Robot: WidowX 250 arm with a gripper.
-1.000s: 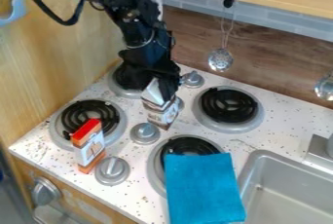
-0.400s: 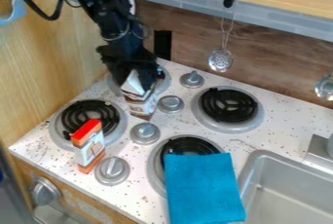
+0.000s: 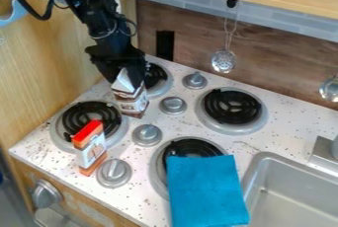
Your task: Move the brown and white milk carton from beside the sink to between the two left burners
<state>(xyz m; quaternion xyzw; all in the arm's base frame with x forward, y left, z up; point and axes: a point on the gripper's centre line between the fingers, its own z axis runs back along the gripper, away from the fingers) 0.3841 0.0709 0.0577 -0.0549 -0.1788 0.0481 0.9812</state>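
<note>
The black gripper [image 3: 129,79] hangs over the back left part of the stove, shut on a small brown and white carton [image 3: 131,101]. The carton is roughly upright, its white gabled top between the fingers, and stands out below them, just in front of the back left burner [image 3: 157,79]. Nearer the camera, an orange and white box with a red top [image 3: 90,146] stands at the edge of the front left burner [image 3: 78,121]. I cannot tell whether the held carton touches the stove top.
A blue cloth [image 3: 206,190] lies partly over the front right burner [image 3: 188,148]. Grey knobs, one of them the middle knob [image 3: 147,135], stand between the burners. The sink [image 3: 290,191] is at the lower right. A slotted ladle [image 3: 224,60] hangs on the back wall.
My gripper has moved left with the carton, from beside the middle knobs to in front of the back left burner. The orange box and the cloth have not moved.
</note>
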